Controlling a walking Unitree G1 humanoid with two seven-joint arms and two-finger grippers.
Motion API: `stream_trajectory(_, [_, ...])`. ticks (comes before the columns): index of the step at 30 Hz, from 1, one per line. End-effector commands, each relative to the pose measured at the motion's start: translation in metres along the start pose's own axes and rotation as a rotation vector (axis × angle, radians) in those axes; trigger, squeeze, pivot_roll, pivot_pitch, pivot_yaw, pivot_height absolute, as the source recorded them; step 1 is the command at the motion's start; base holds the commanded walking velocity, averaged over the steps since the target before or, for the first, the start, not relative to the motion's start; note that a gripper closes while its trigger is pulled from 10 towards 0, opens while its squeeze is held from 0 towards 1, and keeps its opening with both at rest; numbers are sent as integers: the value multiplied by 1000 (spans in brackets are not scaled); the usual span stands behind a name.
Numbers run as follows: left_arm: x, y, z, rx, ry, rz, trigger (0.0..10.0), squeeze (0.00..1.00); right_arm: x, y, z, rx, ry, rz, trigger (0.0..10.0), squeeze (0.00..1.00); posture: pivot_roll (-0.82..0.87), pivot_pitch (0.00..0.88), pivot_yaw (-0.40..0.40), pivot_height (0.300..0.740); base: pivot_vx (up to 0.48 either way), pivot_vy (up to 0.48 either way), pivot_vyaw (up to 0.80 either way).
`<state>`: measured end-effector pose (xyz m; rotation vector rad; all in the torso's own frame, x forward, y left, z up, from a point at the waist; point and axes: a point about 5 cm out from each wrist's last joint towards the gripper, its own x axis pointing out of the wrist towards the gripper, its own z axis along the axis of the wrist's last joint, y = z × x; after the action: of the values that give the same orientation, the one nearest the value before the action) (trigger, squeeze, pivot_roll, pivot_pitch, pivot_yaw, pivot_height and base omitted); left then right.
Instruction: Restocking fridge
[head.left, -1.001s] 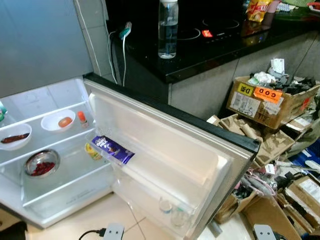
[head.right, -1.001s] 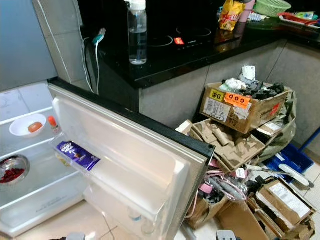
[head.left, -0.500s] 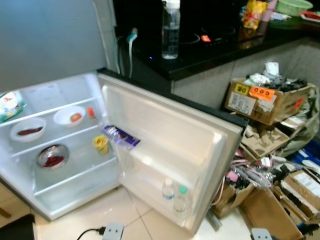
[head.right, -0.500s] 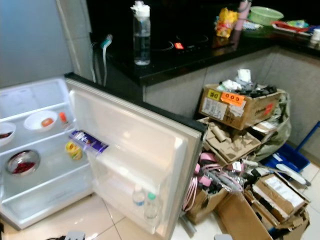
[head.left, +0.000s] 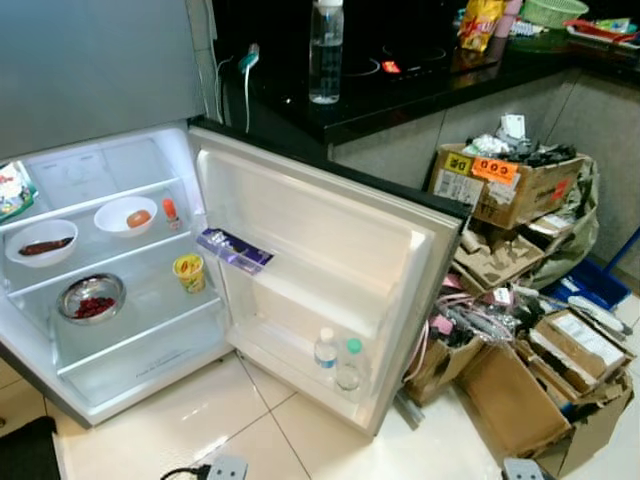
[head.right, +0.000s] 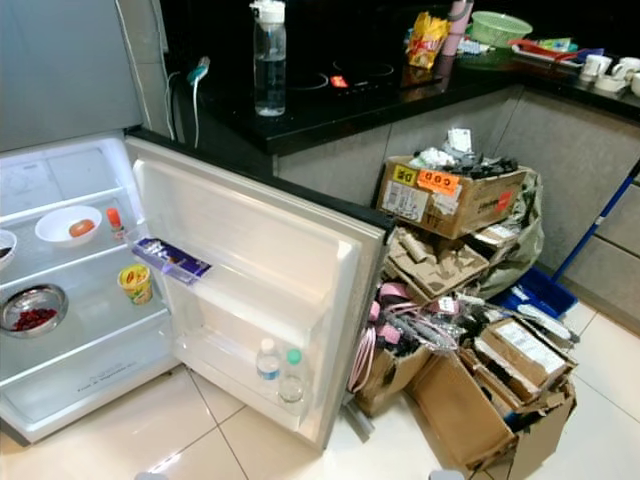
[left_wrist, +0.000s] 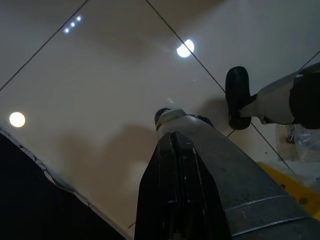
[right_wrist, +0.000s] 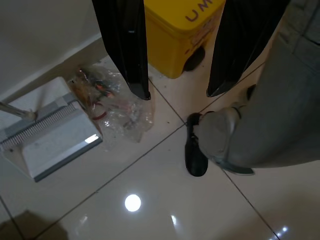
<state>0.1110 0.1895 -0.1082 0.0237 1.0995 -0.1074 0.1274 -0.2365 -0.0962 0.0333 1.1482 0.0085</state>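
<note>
Head views: you've got the fridge open, door swung wide toward the camera. Upper shelf holds a white bowl with an orange item in it, a second white bowl with something dark red, and a small red-capped bottle. Shelf below: steel bowl with red contents, and a yellow cup just beside the door. Purple packet lies in the upper door rack; two small bottles stand upright in the bottom door rack. Water bottle stands on the black desk behind the door. Open cardboard boxes full of clutter sit on the floor at right.

Left wrist view: left gripper is pressed closed, holding nothing, over bare floor tile.

Right wrist view: right gripper is spread wide, empty, above tile, near a yellow bin, a plastic bag and a dustpan.
</note>
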Motion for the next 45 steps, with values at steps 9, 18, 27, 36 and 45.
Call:
stream_trajectory(9, [-3,-2,-16,-13,66,2,10000,0,-1,-10,23,6,-78,-39,10000,0,-90,17,-31,740,0,-53,0])
stream_trajectory(18, [-3,-1,-17,-20,65,6,10000,0,-20,-35,127,173,-491,-78,10000,0,-90,20,-32,740,0,0,0])
stream_trajectory(27, [-4,1,-20,-28,74,19,10000,0,-63,-34,228,327,-913,173,0,0,-82,25,-34,740,0,0,0])
stream_trajectory(36, [-4,0,-22,-37,75,23,10000,0,-83,-12,270,271,-1058,286,0,0,-75,28,-36,740,0,0,0])
stream_trajectory(45, [-6,7,-21,-44,60,52,10000,0,-101,18,300,198,-1148,502,10000,0,-72,28,-37,740,0,0,0])
